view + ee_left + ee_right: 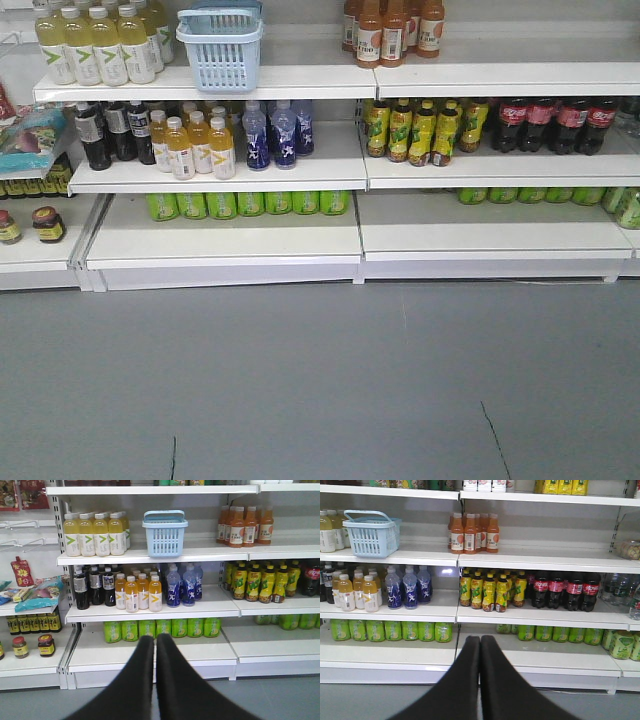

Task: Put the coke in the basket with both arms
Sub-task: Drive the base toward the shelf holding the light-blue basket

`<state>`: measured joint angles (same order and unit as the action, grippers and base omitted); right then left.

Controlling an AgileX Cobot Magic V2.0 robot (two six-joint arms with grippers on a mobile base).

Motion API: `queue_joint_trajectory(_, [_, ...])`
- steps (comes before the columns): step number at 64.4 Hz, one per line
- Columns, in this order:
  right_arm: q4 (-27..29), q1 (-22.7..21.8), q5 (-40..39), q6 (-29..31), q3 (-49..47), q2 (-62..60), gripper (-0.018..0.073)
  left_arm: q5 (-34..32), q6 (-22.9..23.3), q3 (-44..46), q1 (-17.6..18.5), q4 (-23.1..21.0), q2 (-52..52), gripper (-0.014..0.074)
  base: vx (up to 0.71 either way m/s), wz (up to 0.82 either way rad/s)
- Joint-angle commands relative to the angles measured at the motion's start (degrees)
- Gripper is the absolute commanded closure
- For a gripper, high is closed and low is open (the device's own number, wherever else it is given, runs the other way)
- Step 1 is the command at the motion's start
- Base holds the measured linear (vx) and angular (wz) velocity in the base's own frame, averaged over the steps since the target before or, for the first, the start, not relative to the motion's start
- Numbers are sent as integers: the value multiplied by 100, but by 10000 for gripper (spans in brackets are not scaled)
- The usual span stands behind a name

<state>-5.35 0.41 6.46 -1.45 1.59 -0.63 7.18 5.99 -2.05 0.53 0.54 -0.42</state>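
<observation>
Several coke bottles [555,125], dark with red labels, stand in a row at the right of the middle shelf; they also show in the right wrist view as coke [565,589], and one coke [312,577] sits at the left wrist view's right edge. The light blue basket [220,50] stands on the top shelf, seen too as basket [165,534] and basket [370,534]. My left gripper [155,639] is shut with nothing in it, back from the shelves. My right gripper [480,639] is likewise shut and empty. Neither arm appears in the front view.
Pale yellow bottles [95,45] stand left of the basket and orange bottles [395,30] to its right. On the middle shelf are black, orange and blue bottles [270,132] and yellow-green ones [420,130]. Green cans [250,203] line the bottom shelf. Grey floor [320,380] lies in front.
</observation>
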Motion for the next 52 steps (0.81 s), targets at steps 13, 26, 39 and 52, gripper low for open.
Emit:
queue_joint_trajectory(13, [-25,-28,-416,37,44,-70,569,-451,4,192,-6,-54,-107,602,8,3])
queue_joint_trajectory(26, [-25,-28,-416,37,44,-70,569,-451,4,192,-6,-54,-107,602,13,5])
queue_joint_trajectory(39, [-25,-28,-416,37,44,-70,569,-451,4,192,-6,-54,-107,602,12,4])
queue_joint_trajectory(52, [-25,-28,-416,37,44,-70,569,-451,4,192,-6,-54,-107,602,9,-7])
